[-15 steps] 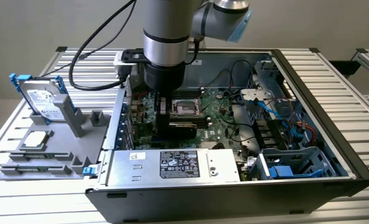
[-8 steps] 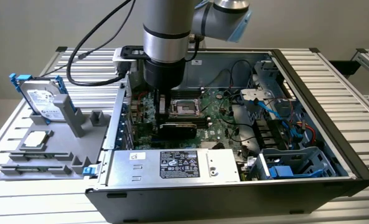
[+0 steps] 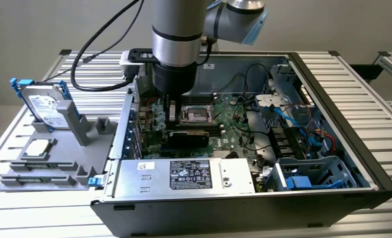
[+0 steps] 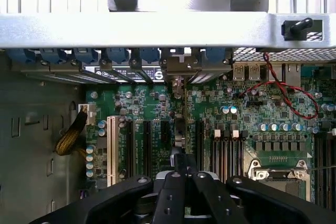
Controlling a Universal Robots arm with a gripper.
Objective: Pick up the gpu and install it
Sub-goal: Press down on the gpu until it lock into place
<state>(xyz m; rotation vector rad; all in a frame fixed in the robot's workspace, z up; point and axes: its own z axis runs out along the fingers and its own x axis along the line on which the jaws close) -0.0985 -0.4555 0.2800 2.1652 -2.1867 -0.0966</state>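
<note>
- Slatted metal bench [image 3: 374, 114] carries an open PC case [image 3: 328, 89], side panel off, motherboard [image 3: 232, 124] exposed.
- Arm reaches down into the case; gripper [image 4: 185, 174] fingers closed, empty, by the gpu [image 4: 180, 129], which stands edge-on, upright over the expansion slots.
- Close around it: white slot [image 4: 111, 150], red wire [image 4: 286, 90], CPU socket [image 3: 194, 115].
- Power supply [image 3: 182, 176] near the case's front edge.
- Grey fixture [image 3: 57, 148] outside the case at the exterior view's left, hard drive [image 3: 43, 106] standing in it.

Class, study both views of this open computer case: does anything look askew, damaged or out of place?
Nothing stands out. The gripper is shut, empty, by the gpu, which stands edge-on, parallel to the slots of the motherboard and not skewed. No damage shows.
</note>
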